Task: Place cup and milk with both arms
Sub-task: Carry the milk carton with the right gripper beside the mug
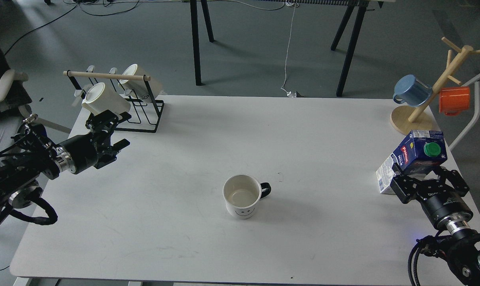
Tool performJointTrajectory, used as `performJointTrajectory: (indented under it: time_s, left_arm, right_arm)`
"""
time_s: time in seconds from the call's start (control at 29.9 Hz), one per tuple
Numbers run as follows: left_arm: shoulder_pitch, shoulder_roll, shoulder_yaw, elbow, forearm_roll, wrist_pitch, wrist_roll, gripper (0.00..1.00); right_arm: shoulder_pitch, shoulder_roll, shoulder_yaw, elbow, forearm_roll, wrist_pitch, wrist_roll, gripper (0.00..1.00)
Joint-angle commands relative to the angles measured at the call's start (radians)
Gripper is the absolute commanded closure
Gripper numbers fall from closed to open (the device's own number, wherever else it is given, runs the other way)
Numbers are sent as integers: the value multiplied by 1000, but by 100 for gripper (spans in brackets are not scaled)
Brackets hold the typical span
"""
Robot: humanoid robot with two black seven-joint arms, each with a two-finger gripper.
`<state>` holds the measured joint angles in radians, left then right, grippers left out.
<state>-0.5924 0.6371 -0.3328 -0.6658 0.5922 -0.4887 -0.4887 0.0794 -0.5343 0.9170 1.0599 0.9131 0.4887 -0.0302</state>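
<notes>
Head view shows the cup (pixel 243 195) upright at mid-bench (pixel 323 131), nearest of all, handle pointing right, free of both arms. Right claw (pixel 416 174) at the bench's right edge has its open fingers around the milk (pixel 416 157), which stands upright, cap facing up. Left claw (pixel 114 137), fingers spread and holding nothing, hangs farther back beside the mug rack (pixel 144 115); the cup lies to its right and nearer, so that arm seems better placed for it.
</notes>
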Motion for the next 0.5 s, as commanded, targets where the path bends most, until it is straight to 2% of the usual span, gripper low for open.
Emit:
performJointTrajectory:
  time_s: [0.0,0.2,0.33,0.47]
  left_arm:
    - [0,-1,0,5,0,0,0,1]
    - [5,-5,0,23,0,0,0,1]
    - [6,-13,0,26,0,0,0,1]
    - [6,-13,0,26,0,0,0,1]
  right_arm:
    - [-3,2,-1,2,0,0,1,20]
    - [-3,2,6,2,-22,0,1,48]
    - [-4,2,8,3,-23,0,1,53]
    - [-4,2,10,8,-25,0,1,53]
